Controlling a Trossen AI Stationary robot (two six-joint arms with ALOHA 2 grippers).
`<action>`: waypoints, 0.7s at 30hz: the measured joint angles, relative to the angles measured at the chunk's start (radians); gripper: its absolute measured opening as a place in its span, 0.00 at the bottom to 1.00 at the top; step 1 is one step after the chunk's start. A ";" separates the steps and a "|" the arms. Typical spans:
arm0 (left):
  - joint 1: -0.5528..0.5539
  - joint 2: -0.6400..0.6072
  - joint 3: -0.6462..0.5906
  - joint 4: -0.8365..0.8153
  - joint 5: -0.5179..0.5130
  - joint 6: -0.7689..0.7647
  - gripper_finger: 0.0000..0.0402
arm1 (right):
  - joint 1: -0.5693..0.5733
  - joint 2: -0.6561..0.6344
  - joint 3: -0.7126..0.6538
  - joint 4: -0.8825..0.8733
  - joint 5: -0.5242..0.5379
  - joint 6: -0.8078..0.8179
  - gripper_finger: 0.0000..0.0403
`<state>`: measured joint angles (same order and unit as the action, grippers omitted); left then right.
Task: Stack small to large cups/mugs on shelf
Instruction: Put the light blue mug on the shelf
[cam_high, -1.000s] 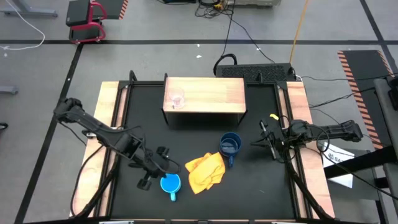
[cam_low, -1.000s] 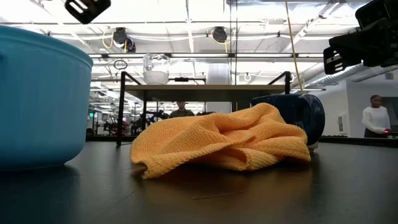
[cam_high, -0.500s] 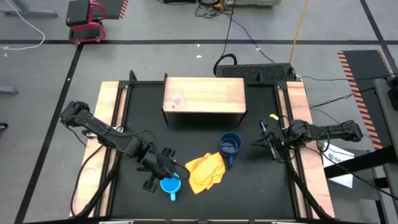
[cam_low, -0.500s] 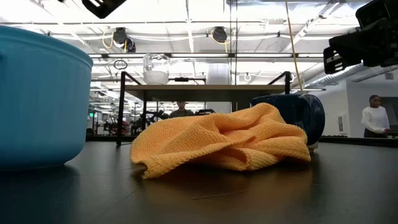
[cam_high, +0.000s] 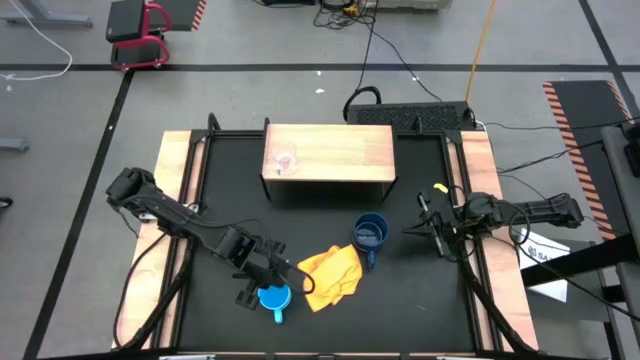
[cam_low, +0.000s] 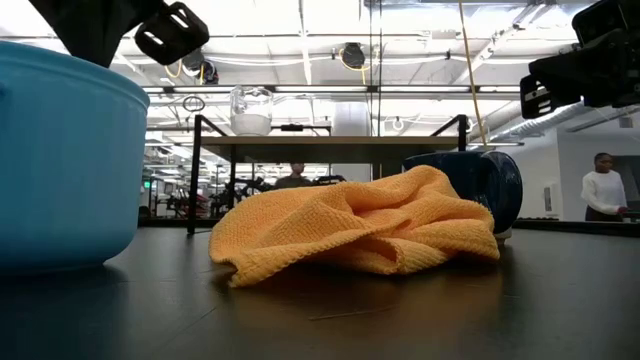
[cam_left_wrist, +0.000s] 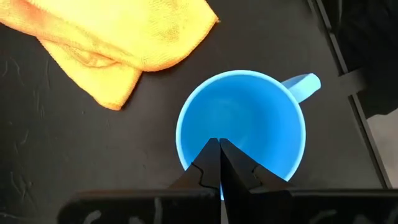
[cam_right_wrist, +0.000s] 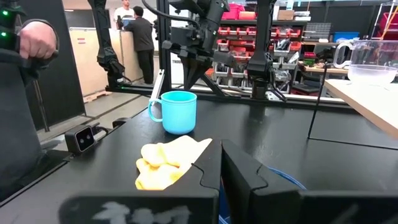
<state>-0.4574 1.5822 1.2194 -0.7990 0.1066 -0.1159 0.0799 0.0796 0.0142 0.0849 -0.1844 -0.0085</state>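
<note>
The light blue mug (cam_high: 273, 298) stands upright on the black table near the front edge, handle (cam_left_wrist: 303, 84) toward the near side. My left gripper (cam_left_wrist: 219, 144) is shut just above the mug's opening, pointing steeply down; no touch shows. The dark blue mug (cam_high: 371, 234) stands right of centre. The small glass cup (cam_high: 286, 160) stands on the left end of the wooden shelf (cam_high: 345, 150). My right gripper (cam_high: 415, 228) waits shut by the right rail.
A crumpled yellow cloth (cam_high: 330, 275) lies between the two mugs, close to the light blue one. Wooden rails (cam_high: 175, 200) run along both table sides. People stand in the room beyond the table (cam_low: 603, 180).
My left gripper has gone down and toward the table's right, from beside the light blue mug to above its opening, tipping more steeply downward. It has stayed shut. The mugs, cup and cloth have kept still.
</note>
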 joint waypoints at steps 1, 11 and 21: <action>0.002 0.000 0.000 -0.001 0.000 -0.002 0.00 | 0.000 0.000 0.000 0.000 0.000 0.000 0.00; 0.025 -0.004 0.000 -0.013 0.000 -0.024 0.07 | 0.000 0.000 0.000 -0.001 0.000 0.000 0.00; 0.027 -0.006 0.000 0.010 0.033 -0.045 0.20 | 0.000 0.000 0.000 -0.015 0.000 0.000 0.00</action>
<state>-0.4305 1.5761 1.2194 -0.7888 0.1398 -0.1609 0.0799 0.0799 0.0141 0.0696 -0.1844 -0.0082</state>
